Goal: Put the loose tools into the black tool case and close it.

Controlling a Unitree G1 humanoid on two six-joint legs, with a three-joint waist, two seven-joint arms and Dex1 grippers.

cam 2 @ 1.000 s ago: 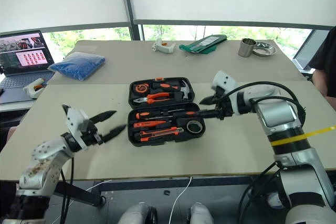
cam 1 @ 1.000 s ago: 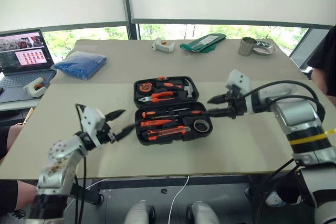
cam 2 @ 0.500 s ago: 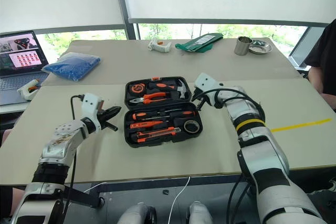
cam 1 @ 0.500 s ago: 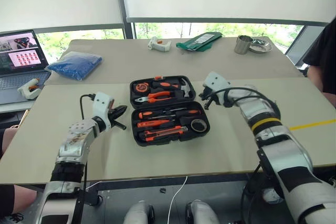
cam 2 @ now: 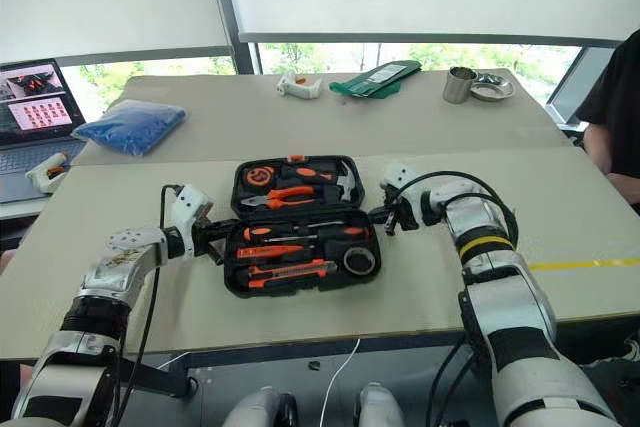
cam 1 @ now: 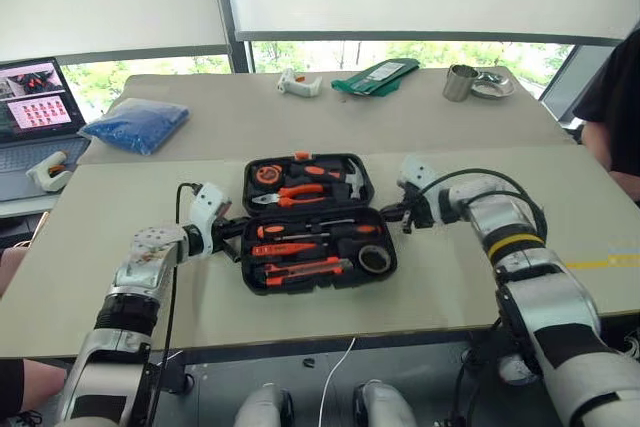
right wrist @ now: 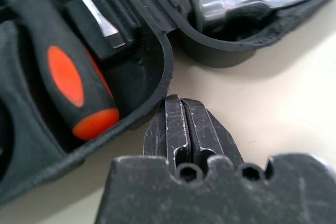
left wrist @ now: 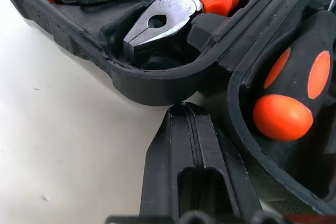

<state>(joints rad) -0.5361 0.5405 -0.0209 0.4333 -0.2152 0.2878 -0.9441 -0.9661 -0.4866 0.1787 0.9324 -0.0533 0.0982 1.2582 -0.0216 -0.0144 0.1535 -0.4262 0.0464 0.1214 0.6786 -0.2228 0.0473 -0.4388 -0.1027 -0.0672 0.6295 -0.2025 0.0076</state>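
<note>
Flanking the case: both grippers sit at the hinge line of the black tool case [cam 1: 315, 222], one per side.
Case: lies open and flat on the worktop [cam 1: 450, 297], lid half toward the windows, base half toward the robot.
Lid half: holds a tape measure [cam 1: 266, 174], orange-handled pliers [cam 1: 300, 190] and a hammer [cam 1: 350, 175].
Base half: two black-and-orange screwdrivers [cam 1: 300, 228] in the upper slots, slim orange driver [cam 1: 283, 248] below them, utility knife [cam 1: 300, 269] along the near edge, black tape roll [cam 1: 374, 259] in the right corner.
Tools: all seated in the moulded slots, nothing loose beside the case.
Left gripper [left wrist: 185, 109]: fingers pressed together, nothing between them; tip is at the notch where the two halves meet on the case's left edge, just short of the shell or touching it, cannot tell which.
Right gripper [right wrist: 181, 102]: fingers pressed together, empty; tip is against or just off the rim of the base half at the right-hand hinge notch, hammer head close by in the lid.
Far worktop: blue bag [cam 1: 135, 125], white gun-shaped item [cam 1: 298, 83], green pouch [cam 1: 378, 75], metal cup [cam 1: 459, 82].
Left edge: open laptop [cam 1: 35, 107], another white item [cam 1: 45, 171] in front of it.
</note>
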